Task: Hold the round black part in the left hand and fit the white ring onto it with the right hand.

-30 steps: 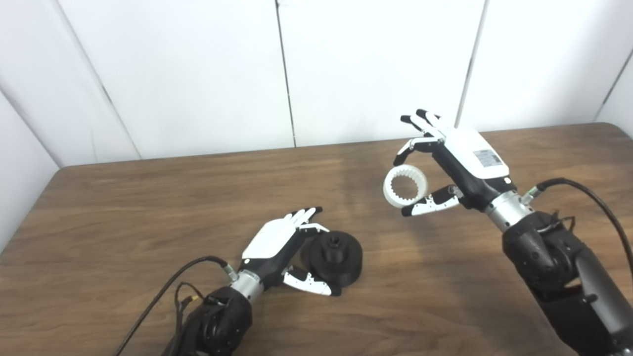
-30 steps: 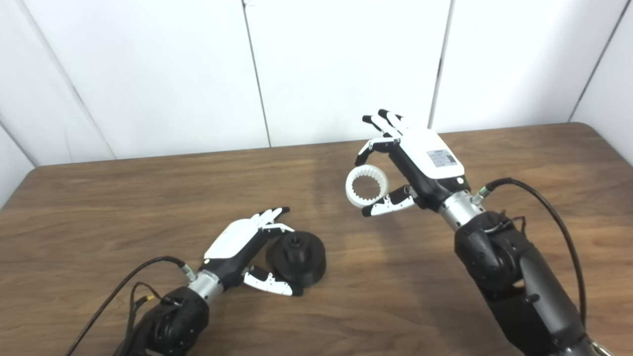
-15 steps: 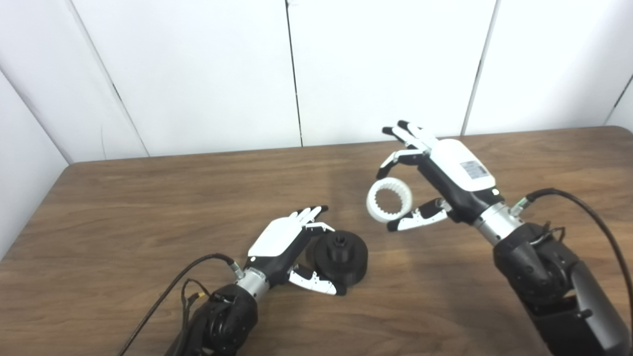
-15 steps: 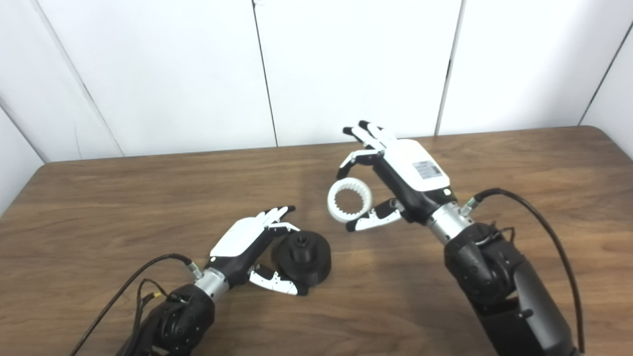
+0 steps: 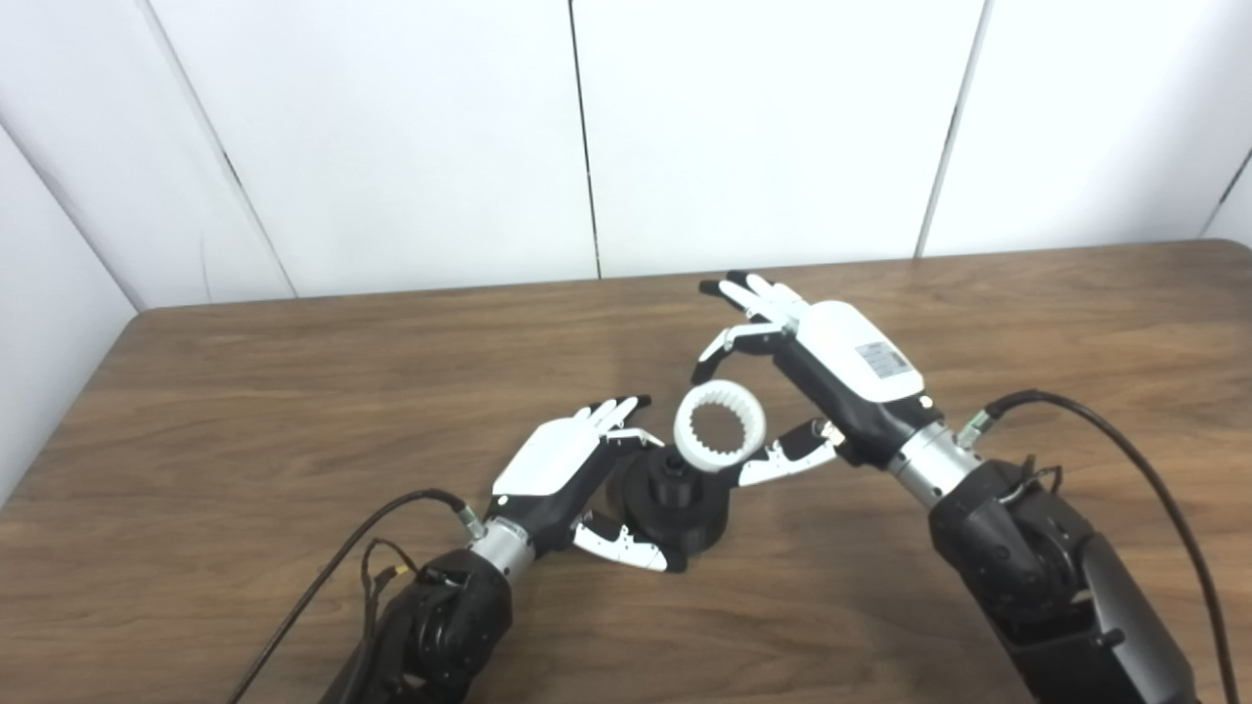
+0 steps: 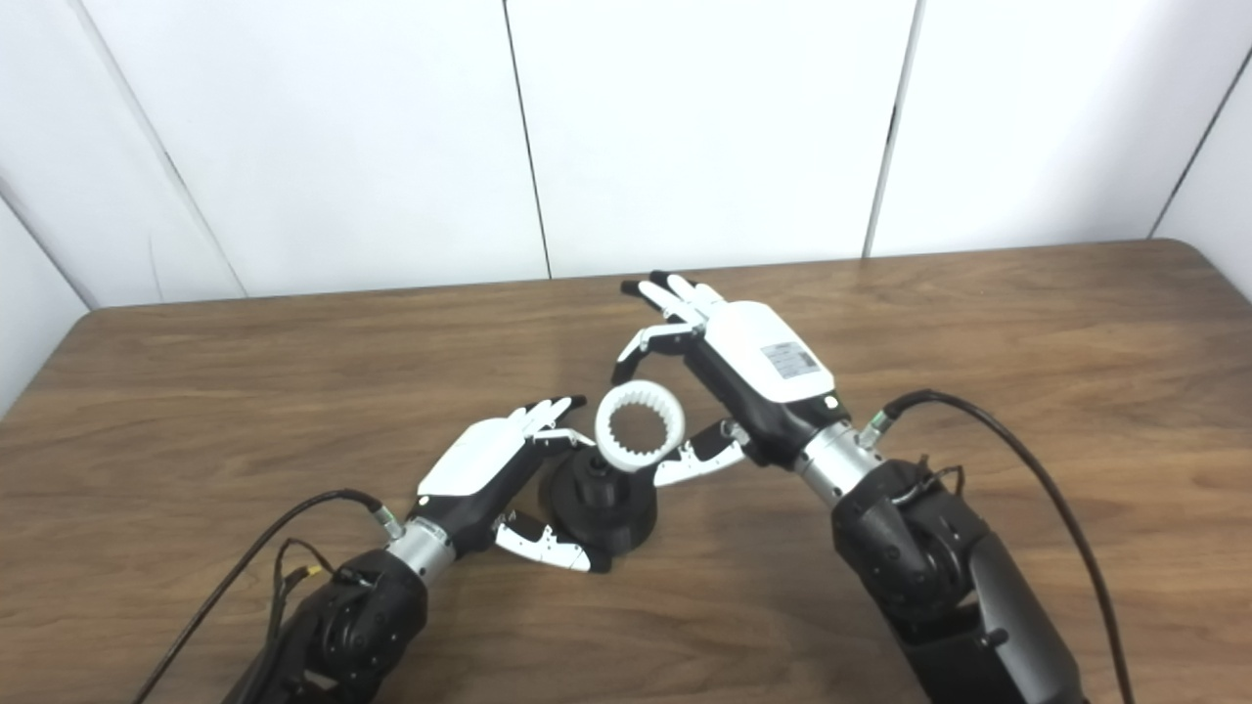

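Observation:
The round black part [image 5: 675, 504] rests on the wooden table [image 5: 245, 411] near the middle front, a small hub sticking up from its top. My left hand [image 5: 562, 469] cups it from the left, fingers behind it and thumb in front, open around its rim. The white ring [image 5: 720, 426], toothed on the inside, hangs tilted just above and to the right of the black part's hub. My right hand [image 5: 822, 376] is shut on the ring, pinching it between thumb and one finger, its other fingers spread upward.
White wall panels [image 5: 763, 127] stand behind the table's far edge. Black cables [image 5: 1125, 440] trail from both wrists over the table top. Bare wood lies to the left and far right.
My right hand has carried the white ring down and to the left, from mid-table to just over the black part. The camera view has shifted somewhat. The left hand stays at the black part.

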{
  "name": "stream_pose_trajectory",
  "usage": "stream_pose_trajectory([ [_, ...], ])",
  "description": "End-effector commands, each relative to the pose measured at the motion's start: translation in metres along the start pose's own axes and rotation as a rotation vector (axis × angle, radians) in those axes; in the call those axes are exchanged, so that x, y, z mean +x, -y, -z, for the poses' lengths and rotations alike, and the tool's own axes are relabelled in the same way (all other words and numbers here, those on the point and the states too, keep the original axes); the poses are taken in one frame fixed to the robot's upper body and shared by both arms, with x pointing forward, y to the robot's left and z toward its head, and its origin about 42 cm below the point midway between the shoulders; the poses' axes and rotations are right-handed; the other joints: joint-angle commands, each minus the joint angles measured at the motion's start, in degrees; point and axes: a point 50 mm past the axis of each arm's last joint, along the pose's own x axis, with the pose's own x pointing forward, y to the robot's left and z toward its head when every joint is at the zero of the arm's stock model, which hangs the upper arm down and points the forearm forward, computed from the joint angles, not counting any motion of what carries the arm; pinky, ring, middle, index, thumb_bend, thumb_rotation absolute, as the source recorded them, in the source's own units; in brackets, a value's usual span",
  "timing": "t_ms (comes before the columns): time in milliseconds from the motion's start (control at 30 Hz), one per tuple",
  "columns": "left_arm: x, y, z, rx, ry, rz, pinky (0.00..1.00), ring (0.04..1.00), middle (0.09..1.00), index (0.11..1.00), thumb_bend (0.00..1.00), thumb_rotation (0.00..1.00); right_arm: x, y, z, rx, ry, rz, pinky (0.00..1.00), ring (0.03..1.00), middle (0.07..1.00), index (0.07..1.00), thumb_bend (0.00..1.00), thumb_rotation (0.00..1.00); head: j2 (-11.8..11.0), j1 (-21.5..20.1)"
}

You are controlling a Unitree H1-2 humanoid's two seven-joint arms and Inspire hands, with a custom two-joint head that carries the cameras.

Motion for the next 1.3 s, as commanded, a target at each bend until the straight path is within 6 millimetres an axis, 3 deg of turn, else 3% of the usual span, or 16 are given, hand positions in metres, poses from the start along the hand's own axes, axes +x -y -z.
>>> stream_pose_trajectory([
  [0,0.007,-0.007,-0.002,0.027,-0.003,-0.013,1.0,1.0,1.0,0.677,1.0,0.42,0.008,0.008,-0.017,-0.011,0.076,0.037,0.99,0.997,0.946,0.493,0.52,0.16,0.17,0.15],
  [733,0.006,-0.007,-0.006,0.027,-0.009,-0.008,1.0,1.0,1.0,0.683,1.0,0.4,0.017,-0.026,-0.024,0.023,0.079,-0.032,0.98,1.0,0.945,0.494,0.52,0.16,0.64,0.7],
  [1267,0.003,-0.007,-0.001,0.027,-0.008,-0.008,1.0,1.0,1.0,0.68,1.0,0.41,0.018,-0.022,-0.016,0.001,0.061,-0.031,1.0,1.0,0.95,0.494,0.52,0.16,0.62,-0.58],
])
